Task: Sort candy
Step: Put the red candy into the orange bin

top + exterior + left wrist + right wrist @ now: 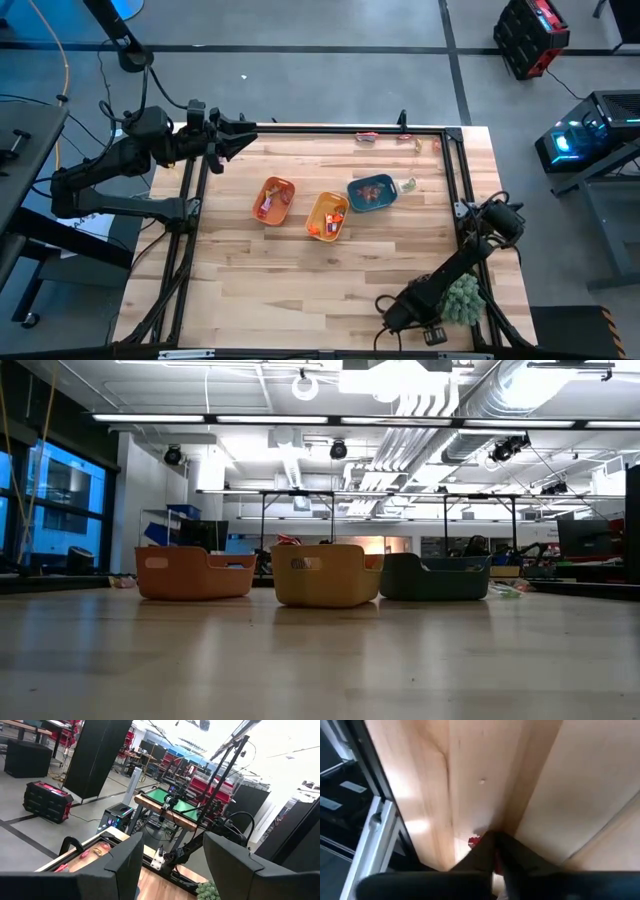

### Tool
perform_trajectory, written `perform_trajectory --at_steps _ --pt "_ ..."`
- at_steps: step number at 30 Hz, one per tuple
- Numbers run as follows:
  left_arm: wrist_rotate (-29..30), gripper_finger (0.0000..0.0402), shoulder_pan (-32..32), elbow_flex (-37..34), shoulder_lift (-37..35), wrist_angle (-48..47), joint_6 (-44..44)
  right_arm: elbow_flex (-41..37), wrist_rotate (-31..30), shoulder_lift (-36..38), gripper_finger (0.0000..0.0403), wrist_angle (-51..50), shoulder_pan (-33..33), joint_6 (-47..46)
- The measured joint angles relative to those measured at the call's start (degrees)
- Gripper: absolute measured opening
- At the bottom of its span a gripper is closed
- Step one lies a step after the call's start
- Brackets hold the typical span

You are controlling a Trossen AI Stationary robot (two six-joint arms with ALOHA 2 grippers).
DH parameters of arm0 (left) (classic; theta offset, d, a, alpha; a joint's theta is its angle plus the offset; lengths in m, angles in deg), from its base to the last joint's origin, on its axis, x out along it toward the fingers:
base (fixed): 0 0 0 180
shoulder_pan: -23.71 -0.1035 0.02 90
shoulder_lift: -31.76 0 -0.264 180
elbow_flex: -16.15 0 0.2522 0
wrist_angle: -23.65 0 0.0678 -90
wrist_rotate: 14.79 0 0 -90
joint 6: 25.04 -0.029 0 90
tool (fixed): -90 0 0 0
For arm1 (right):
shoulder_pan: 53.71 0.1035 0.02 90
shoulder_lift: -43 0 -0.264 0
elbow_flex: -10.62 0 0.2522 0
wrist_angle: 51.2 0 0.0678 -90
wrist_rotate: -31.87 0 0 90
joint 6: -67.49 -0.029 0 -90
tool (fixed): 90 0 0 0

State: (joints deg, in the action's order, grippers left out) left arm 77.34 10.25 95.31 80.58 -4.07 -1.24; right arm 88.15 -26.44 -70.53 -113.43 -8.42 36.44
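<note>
at table's near edge, right gripper (495, 851) pinching red candy (473, 841), seen only by right wrist; left gripper (170, 865) spread.

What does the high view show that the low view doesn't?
High view only: both arms, the left gripper at the table's far left edge, the right gripper low at the near edge beside the green plant, and loose candy along the far edge. Low view only: the room behind the table. Both: the orange bin, yellow-orange bin and blue bin in a row.

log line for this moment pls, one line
left gripper: open, raised at table's far-left edge | right gripper: shut at red candy, near edge | bins: centre
</note>
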Motion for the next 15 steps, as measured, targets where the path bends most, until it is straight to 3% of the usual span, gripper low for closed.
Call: perform_trajectory --at_steps 7,15 --pt "0.0 0.0197 0.0 0.0 0.0 0.0 -0.3 4.2 -4.7 0.0 0.0003 -5.2 -1.8 4.8" --pt "0.0 0.0197 0.0 0.0 0.0 0.0 0.0 14.6 -32.5 0.4 0.0 -13.3 -8.6 22.6"
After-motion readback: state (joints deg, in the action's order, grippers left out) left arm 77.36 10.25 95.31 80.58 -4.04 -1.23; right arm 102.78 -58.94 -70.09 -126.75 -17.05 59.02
